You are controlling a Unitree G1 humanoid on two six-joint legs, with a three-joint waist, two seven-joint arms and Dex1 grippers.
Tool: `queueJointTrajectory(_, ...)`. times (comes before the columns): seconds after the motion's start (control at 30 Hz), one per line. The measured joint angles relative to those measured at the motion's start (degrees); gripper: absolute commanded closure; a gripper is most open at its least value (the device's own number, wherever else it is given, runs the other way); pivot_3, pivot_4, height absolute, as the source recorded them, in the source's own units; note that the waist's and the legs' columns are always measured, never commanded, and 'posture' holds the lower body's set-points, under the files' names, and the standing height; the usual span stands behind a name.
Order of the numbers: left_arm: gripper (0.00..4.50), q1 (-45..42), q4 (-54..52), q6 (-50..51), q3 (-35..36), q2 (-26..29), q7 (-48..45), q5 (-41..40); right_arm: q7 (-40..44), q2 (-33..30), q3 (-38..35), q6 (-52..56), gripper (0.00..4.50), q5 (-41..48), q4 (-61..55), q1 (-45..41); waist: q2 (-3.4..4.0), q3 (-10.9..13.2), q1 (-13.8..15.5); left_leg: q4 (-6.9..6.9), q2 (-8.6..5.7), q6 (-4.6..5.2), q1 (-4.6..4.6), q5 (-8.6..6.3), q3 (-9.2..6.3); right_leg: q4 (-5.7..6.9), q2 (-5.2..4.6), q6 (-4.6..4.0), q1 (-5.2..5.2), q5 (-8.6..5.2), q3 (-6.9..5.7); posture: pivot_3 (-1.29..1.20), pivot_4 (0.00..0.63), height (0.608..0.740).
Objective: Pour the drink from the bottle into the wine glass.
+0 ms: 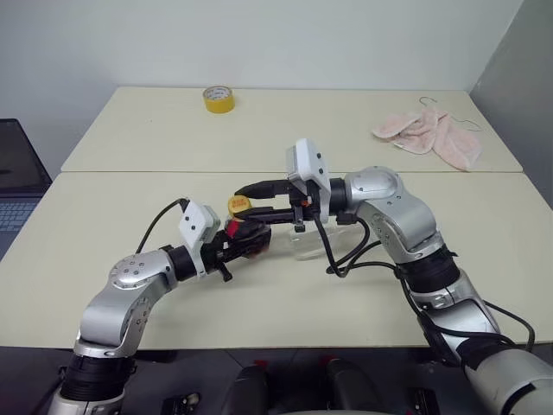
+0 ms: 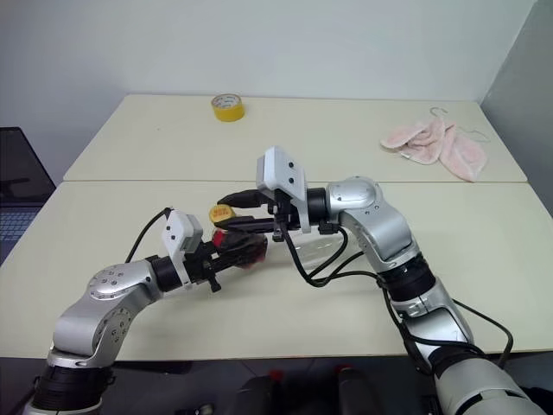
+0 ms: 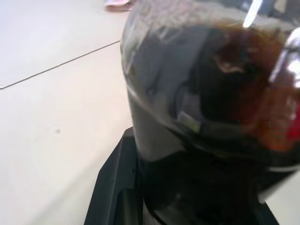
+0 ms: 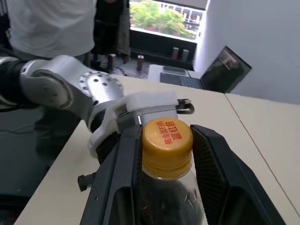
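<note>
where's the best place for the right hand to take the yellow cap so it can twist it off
Around the cap's ribbed side wall, one finger on each side, coming in across the bottle's neck axis. The left hand holds the bottle body tilted, cap toward the right hand, whose fingers already flank it, so the rim is free all round.

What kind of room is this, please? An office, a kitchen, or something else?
Probably an office or lab. Two plain cream-coloured rectangular tables stand pushed together, an open dark laptop sits on a desk beside them, and a large window shows trees outside.
</note>
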Motion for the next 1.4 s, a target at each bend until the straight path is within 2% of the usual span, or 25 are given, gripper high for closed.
queueJointTrajectory(0.17, 3.47, -0.3, 0.1, -0.2, 0.1, -0.3, -0.1, -0.4, 1.6, 0.2, -0.4, 0.4, 3.26, -0.2, 1.0, -1.5, 0.0, 0.0, 0.0, 0.0, 0.01, -0.02, -0.01, 0.01, -0.02, 0.0, 0.0, -0.01, -0.01, 0.0, 0.0, 0.0, 0.15, 0.74)
queueJointTrajectory(0.37, 3.58, 2.6, 2.4, 1.5, 1.3, -2.9, 5.4, 0.4, -3.0, 2.7, -1.2, 3.8, 1.21, 1.4, -3.7, -0.6, 0.02, 0.0, -0.1, -0.01, 0.06, 0.0, -0.01, 0.0, -0.02, 0.03, 0.01, -0.01, -0.06, 0.0, -0.04, 0.0, 0.15, 0.74)
queueJointTrajectory(0.6, 3.6, 5.6, 0.4, 0.2, 4.6, -9.3, 18.7, 4.0, -24.0, 8.3, -3.5, 14.5, 1.2, -1.2, -9.7, 6.2, 0.0, 0.0, 0.3, 0.02, 0.05, -0.09, -0.06, 0.04, -0.02, 0.03, -0.02, -0.03, -0.06, 0.01, -0.03, 0.0, 0.15, 0.74)
queueJointTrajectory(0.7, 3.6, 7.3, -1.3, -0.2, 5.0, -11.1, 22.4, 5.6, -32.3, 10.2, -5.1, 19.4, 1.2, -2.9, -11.2, 6.3, 0.0, 0.0, 0.3, -0.01, 0.05, -0.28, -0.05, 0.15, 0.0, 0.02, -0.01, -0.03, -0.07, 0.01, -0.01, 0.0, 0.15, 0.74)
queueJointTrajectory(0.8, 3.6, 7.6, -2.4, -0.3, 4.1, -12.0, 24.6, 7.7, -37.0, 12.0, -5.5, 23.6, 1.2, -2.9, -12.0, 6.3, 0.0, 0.0, 0.2, -0.04, 0.05, -0.28, -0.04, 0.15, 0.0, 0.04, -0.01, -0.03, -0.07, 0.01, -0.03, 0.0, 0.15, 0.74)
queueJointTrajectory(1.0, 3.6, 5.1, -1.9, -0.3, 1.3, -13.3, 28.6, 12.1, -38.3, 14.0, -4.0, 29.2, 1.2, -1.2, -12.6, 6.2, -0.01, 0.0, 0.2, -0.02, 0.03, -0.26, -0.04, 0.15, -0.01, 0.04, -0.01, -0.03, -0.06, 0.01, -0.05, 0.0, 0.15, 0.74)
queueJointTrajectory(1.4, 3.6, 2.0, 0.1, -0.3, -1.4, -15.4, 30.1, 15.2, -38.0, 15.0, -1.3, 29.1, 1.2, -0.7, -11.7, 5.8, -0.01, 0.0, 0.0, -0.02, 0.03, -0.28, -0.04, 0.15, 0.0, 0.04, 0.0, -0.03, -0.06, 0.01, -0.05, 0.0, 0.15, 0.74)
